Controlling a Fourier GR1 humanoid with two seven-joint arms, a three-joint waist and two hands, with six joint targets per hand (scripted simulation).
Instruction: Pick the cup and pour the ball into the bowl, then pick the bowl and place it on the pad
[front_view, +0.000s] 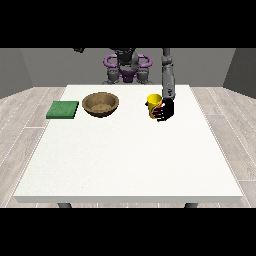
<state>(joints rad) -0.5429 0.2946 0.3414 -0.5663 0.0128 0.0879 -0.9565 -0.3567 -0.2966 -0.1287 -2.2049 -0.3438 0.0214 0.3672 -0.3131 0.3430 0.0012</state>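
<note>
1. We see the hand at the view's right (165, 111) hanging from a near-vertical forearm, its fingers curled round the yellow cup (153, 105).
2. The cup stands upright on the white table (125, 160), right of centre; we cannot tell what it holds, and we read no writing on it.
3. To the cup's left sits the wooden bowl (101, 104), well apart, its brown inside showing.
4. Further left, just beside the bowl, the green pad (63, 109) lies flat near the table's edge.
5. The other hand just shows at the view's top edge.
</note>
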